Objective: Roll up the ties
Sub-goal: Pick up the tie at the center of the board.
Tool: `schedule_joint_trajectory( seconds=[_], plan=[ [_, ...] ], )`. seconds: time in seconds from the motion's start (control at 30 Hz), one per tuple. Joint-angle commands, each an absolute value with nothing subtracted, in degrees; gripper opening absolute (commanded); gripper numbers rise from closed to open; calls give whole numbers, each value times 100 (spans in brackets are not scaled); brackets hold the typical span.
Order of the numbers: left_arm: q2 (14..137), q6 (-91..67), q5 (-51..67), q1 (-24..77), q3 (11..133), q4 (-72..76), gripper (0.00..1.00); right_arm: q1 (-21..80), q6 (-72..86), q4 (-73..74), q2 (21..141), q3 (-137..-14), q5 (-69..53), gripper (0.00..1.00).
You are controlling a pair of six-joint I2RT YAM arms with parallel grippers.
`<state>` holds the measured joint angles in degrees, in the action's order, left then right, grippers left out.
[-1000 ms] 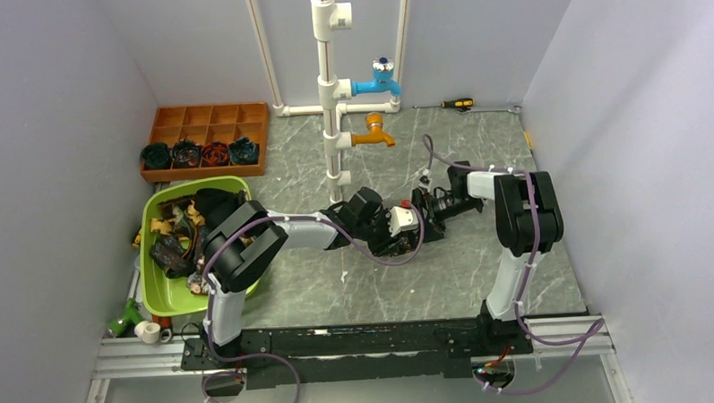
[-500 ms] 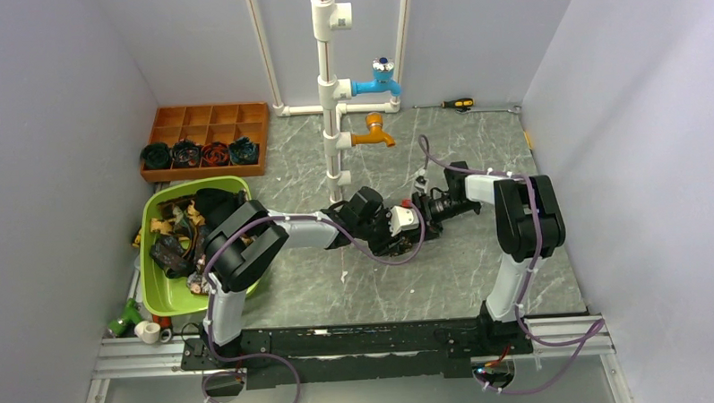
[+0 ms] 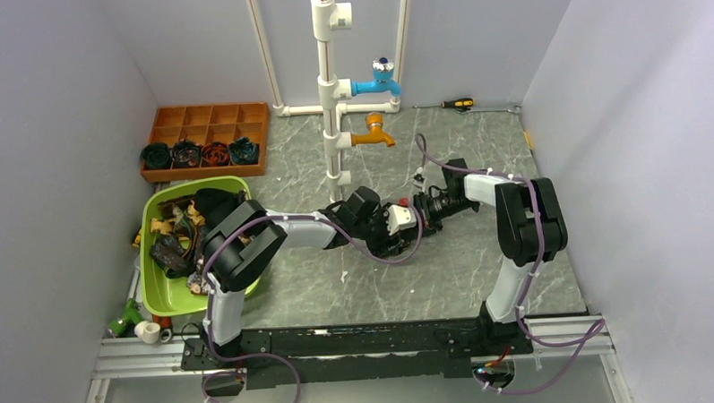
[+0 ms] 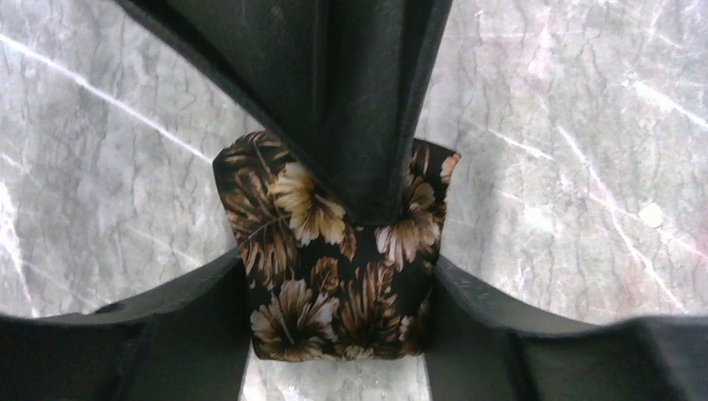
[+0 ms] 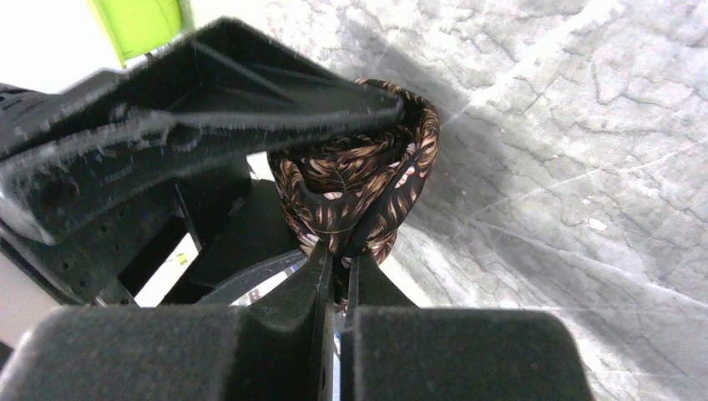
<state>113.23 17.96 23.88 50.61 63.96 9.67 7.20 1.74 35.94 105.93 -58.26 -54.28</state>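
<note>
Four rolled ties (image 3: 186, 155) sit in a wooden tray (image 3: 209, 117) far left of the grippers; a green tub (image 3: 160, 302) of loose ties (image 3: 171, 248) lies beside the left arm (image 3: 247, 241), and a white pipe stand (image 3: 331, 122) rises just behind. From above, the arms cover the grasp. The left gripper (image 4: 338, 267) is opening around a leaf-print tie coil (image 4: 292, 200); the right gripper (image 5: 338, 259), almost closed, pinches its fabric.
</note>
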Motion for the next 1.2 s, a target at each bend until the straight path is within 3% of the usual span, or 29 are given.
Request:
schedule_joint_trajectory(
  seconds=[0.0,0.17,0.27,0.5,0.77,1.17],
  plan=[
    [11046,1803,2286,4979,6000,707,75,762,-145,3289,10289,-5794,-5093,0],
    [10400,1599,2387,4900,5666,1178,84,755,-290,3314,10132,-5718,-5084,0],
    [9986,1497,2470,4832,5388,1419,99,761,-401,3304,9986,-5647,-5067,0],
    [9537,1568,2477,4738,5131,1309,99,776,-565,3478,9896,-5659,-5220,0],
    [9909,1655,3062,4784,4948,2287,99,838,-323,3393,9856,-5595,-5285,0],
    [11052,1626,1905,4976,5471,2819,99,859,-139,3265,9808,-5467,-5445,0]
  ],
)
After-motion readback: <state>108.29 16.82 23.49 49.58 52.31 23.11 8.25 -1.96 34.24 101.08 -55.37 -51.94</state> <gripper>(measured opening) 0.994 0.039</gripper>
